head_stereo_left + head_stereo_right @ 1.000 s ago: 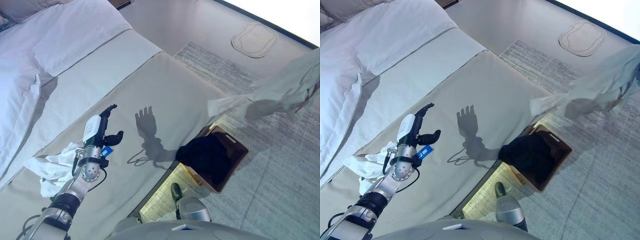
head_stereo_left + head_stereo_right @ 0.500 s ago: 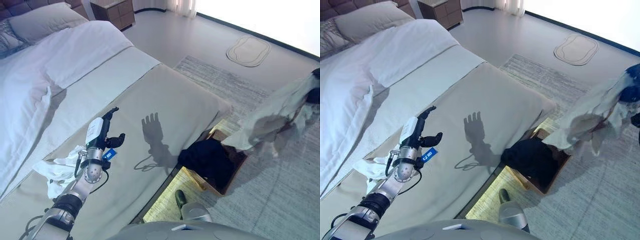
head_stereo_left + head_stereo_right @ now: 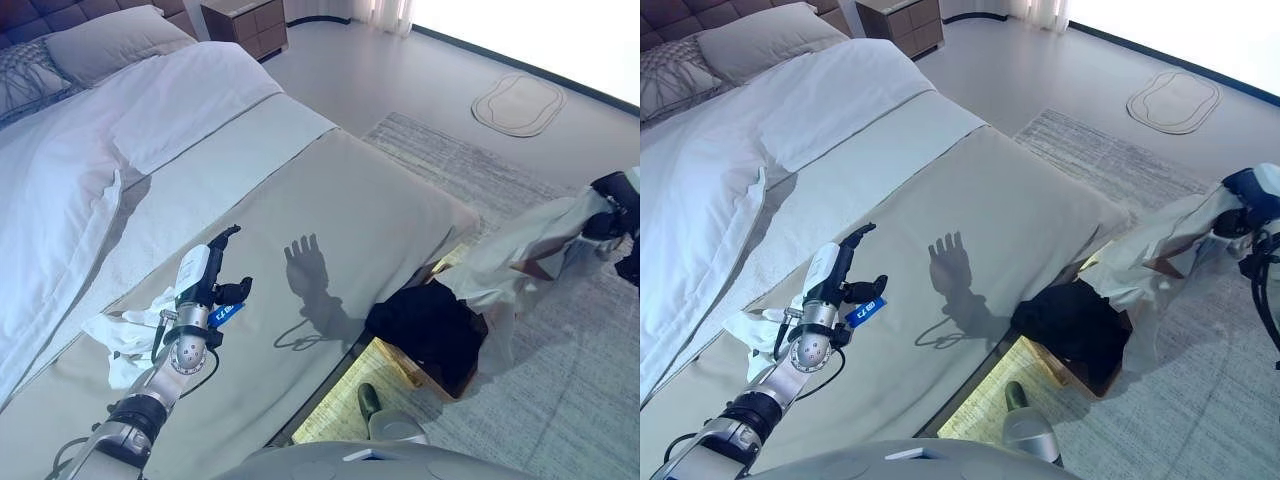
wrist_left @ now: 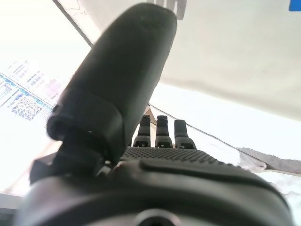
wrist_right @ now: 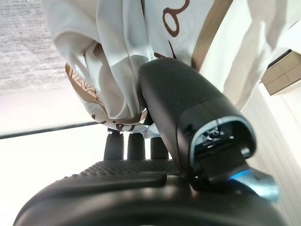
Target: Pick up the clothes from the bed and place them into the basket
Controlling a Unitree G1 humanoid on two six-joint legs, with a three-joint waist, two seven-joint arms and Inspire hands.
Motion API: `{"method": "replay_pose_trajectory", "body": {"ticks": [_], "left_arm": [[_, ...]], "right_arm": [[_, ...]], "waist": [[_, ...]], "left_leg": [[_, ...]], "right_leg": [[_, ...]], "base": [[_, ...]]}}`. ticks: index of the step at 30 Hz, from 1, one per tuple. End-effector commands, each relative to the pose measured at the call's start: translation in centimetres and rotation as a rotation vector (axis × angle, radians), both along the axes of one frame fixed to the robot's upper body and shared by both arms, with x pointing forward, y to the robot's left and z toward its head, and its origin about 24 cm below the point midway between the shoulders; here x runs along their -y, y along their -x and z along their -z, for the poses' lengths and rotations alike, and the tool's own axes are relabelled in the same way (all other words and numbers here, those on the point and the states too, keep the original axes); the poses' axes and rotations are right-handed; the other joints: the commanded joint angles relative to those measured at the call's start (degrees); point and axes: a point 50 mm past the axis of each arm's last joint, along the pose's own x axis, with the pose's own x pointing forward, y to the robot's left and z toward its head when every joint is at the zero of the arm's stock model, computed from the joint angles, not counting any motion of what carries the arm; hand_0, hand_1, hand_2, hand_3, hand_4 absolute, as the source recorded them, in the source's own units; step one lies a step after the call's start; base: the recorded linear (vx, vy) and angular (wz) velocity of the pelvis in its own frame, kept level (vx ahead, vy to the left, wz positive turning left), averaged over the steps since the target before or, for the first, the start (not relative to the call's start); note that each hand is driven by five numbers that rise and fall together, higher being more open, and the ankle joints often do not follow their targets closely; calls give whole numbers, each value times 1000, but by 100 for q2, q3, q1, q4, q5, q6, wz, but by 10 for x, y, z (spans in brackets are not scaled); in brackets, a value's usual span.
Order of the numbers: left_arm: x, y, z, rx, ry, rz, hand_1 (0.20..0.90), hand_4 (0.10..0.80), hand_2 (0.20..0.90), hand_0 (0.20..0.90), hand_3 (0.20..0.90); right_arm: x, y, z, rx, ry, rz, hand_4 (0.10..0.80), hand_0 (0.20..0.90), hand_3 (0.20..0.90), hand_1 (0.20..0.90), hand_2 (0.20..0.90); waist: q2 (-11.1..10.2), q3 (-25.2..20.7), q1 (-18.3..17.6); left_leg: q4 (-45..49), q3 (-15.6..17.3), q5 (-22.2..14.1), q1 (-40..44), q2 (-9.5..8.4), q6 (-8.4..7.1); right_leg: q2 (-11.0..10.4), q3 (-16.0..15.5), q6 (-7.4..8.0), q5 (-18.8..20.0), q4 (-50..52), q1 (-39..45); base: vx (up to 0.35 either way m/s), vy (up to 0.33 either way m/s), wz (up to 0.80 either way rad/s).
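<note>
My right hand (image 3: 612,193) is at the right edge, shut on a pale garment with brown print (image 3: 520,250) that hangs down over the brown basket (image 3: 468,372) beside the bed. In the right wrist view the fingers and thumb (image 5: 188,113) pinch the cloth (image 5: 117,56). The basket holds dark clothes (image 3: 422,318). My left hand (image 3: 205,282) is open and empty above the beige bed cover (image 3: 330,200). A white garment (image 3: 125,335) lies crumpled on the bed just behind that hand.
A white duvet (image 3: 80,160) and pillows (image 3: 105,40) cover the far half of the bed. A grey rug (image 3: 560,400) lies under the basket. A small oval mat (image 3: 520,103) lies on the floor beyond, and a wooden nightstand (image 3: 245,18) stands at the bed's head.
My right hand has lowered the pale garment towards the basket; its hem now hangs over the basket's far side. The camera has shifted. The left hand has kept its pose.
</note>
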Motion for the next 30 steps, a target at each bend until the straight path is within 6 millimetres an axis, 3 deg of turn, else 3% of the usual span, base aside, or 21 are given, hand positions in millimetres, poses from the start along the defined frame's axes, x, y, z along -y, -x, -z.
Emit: {"method": "replay_pose_trajectory", "body": {"ticks": [1,6,14,15,16,22,30], "left_arm": [[-11,-18,-37,170,-34,39,900,800,900,900,900],[-11,-21,-41,175,-38,46,900,800,900,900,900],[-10,-22,-42,179,-36,54,900,800,900,900,900],[-10,-22,-42,179,-36,54,900,800,900,900,900],[-9,-22,-42,179,-35,55,900,800,900,900,900],[-9,-23,-43,179,-36,57,900,800,900,900,900],[-10,-22,-44,178,-34,58,900,800,900,900,900]], "right_arm": [[9,-8,-34,128,53,56,100,300,200,300,300],[12,-4,-6,40,-2,72,100,300,200,300,300],[13,-3,11,-31,-49,79,111,309,211,309,309],[14,-2,14,-43,-51,87,630,754,730,754,754],[15,-1,16,-49,-55,96,800,900,900,900,900],[17,2,28,-88,-86,138,800,900,900,900,900],[17,-1,22,-54,-74,133,800,900,900,900,900]], "waist": [[-227,-425,143],[-199,-384,151],[-168,-363,190],[-167,-370,200],[-166,-370,205],[-160,-354,225],[-164,-342,261]], "left_leg": [[327,36,-585,-82,-100,98],[303,50,-575,-69,-101,111],[283,33,-566,-53,-98,110],[283,28,-562,-56,-98,105],[283,31,-560,-55,-97,103],[264,18,-537,-52,-77,97],[246,-31,-524,-42,-86,98]], "right_leg": [[28,-123,167,-226,443,-250],[17,-119,169,-199,422,-256],[16,-133,156,-189,389,-232],[15,-136,157,-188,381,-224],[14,-139,157,-187,378,-222],[19,-141,148,-189,376,-211],[14,-153,141,-196,375,-185]], "base": [[-10,-19,4],[-1,-9,2],[1,-1,0],[0,0,0],[0,0,0],[4,-3,1],[8,-2,3]]}}
